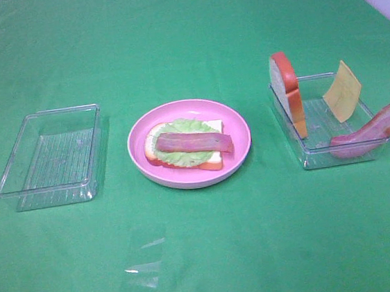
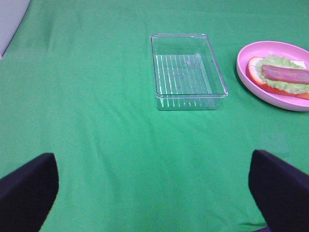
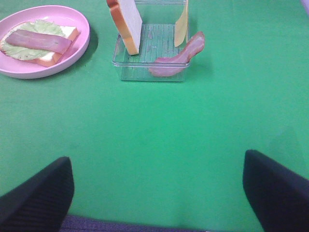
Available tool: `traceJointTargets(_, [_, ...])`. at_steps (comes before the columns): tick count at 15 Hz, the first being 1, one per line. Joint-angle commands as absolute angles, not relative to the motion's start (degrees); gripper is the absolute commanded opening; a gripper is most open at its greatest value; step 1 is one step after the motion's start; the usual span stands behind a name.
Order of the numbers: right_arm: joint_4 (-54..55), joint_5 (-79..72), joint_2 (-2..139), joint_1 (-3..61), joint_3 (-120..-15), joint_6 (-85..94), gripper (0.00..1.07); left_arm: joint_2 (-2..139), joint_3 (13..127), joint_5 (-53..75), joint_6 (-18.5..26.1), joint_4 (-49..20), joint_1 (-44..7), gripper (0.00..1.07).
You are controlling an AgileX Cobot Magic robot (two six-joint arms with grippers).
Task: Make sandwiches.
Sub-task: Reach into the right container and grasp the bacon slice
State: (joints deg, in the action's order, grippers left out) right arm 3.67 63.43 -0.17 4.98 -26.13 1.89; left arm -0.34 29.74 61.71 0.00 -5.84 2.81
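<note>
Set in a row on the green worktop [image 1: 206,256], seen from the high view: left clear tray [image 1: 16,156], pink plate [image 1: 241,135] in the middle, right clear tray [image 1: 319,155], each well apart from the next.

On the pink plate: flat bread slice [image 1: 214,161] at the bottom, lettuce [image 1: 179,128] spread over it, bacon strip [image 1: 195,142] lying lengthwise across the lettuce.

In the right clear tray: upright bread slice [image 1: 287,94] standing on edge at the wall nearest the plate, rising well above the rim. Cheese square [image 1: 343,90] tilted on edge toward the tray's outer side, top above the rim; which wall it leans on, hard to tell. Loose bacon strip [image 1: 371,131] draped over the outer near corner, one end down inside the tray, the other sticking out past the rim.

Left end effector [image 2: 153,193]: spread wide, dark fingers [image 2: 26,193] far apart, gripping nothing, hovering over green worktop short of the left clear tray.

Right end effector [image 3: 157,193]: likewise wide, nothing between the fingers [image 3: 277,191], hanging over the worktop, well apart from both the right clear tray and the pink plate beyond it.
</note>
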Motion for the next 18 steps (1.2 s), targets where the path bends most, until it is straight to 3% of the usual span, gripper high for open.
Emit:
traceJointTargets(1, [2.98, 63.2, -1.2, 4.64, -25.9, 0.4, 0.93, -1.2, 29.62, 61.54, 0.52, -6.36, 2.92, 1.01])
traceJointTargets(6, [2.69, 58.79, 7.28, 4.64, -27.56, -1.55, 0.93, -1.2, 29.62, 61.54, 0.52, -6.36, 2.92, 1.01])
traceJointTargets(11, [0.8, 35.29, 26.13, 4.76, -28.13, -1.49, 0.93, -1.2, 29.62, 61.54, 0.52, -6.36, 2.92, 1.01])
traceJointTargets(12, [0.52, 27.44, 36.5, 4.76, -28.36, -1.49, 0.93, -1.2, 29.62, 61.54, 0.52, -6.36, 2.92, 1.01])
traceJointTargets(18, [-0.57, 37.93, 67.44, 4.76, -43.32, -2.58, 0.93, -1.2, 29.62, 61.54, 0.52, -6.36, 2.92, 1.01])
